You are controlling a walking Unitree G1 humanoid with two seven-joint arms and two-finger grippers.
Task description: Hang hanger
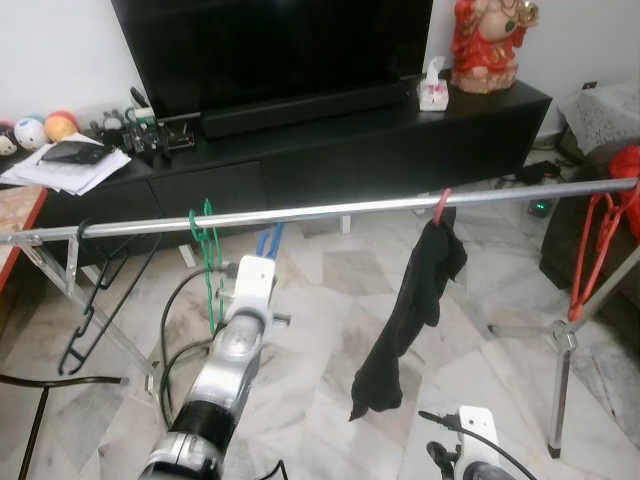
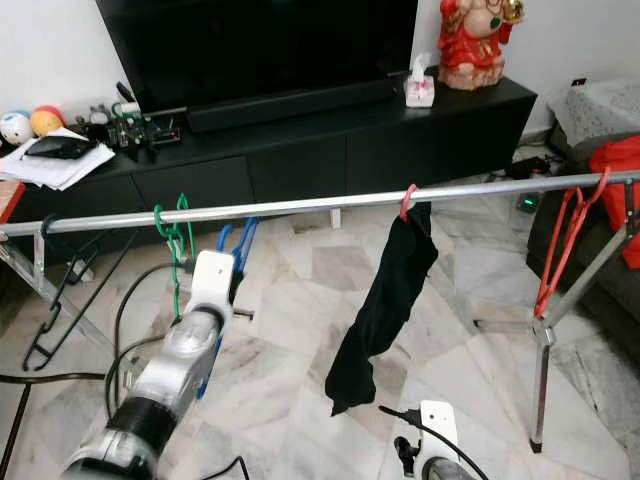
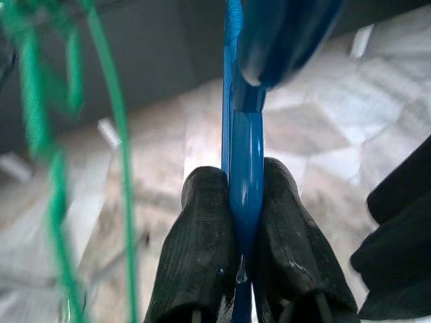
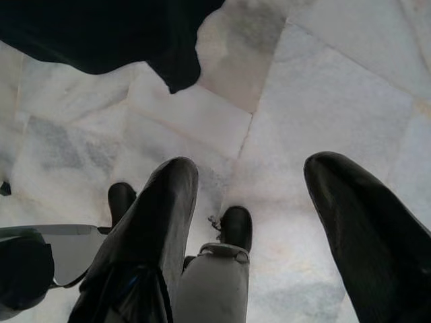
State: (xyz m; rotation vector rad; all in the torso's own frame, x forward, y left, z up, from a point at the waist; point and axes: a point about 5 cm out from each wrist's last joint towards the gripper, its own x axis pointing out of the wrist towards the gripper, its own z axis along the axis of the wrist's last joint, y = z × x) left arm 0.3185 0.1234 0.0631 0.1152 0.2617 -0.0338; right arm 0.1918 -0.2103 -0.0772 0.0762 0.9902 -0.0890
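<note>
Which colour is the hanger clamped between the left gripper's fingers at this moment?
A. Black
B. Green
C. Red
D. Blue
D. In the left wrist view the left gripper is shut on the blue hanger, its fingers pressed against both sides of it; the green hanger hangs from the rail beside it, ungripped.

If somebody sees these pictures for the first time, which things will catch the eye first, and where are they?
A long metal rail crosses the room in front of the black TV cabinet, and a black garment hangs from it on a red hanger. Just below the rail, the left hand is shut on a blue hanger, beside a green hanger already on the rail.
</note>
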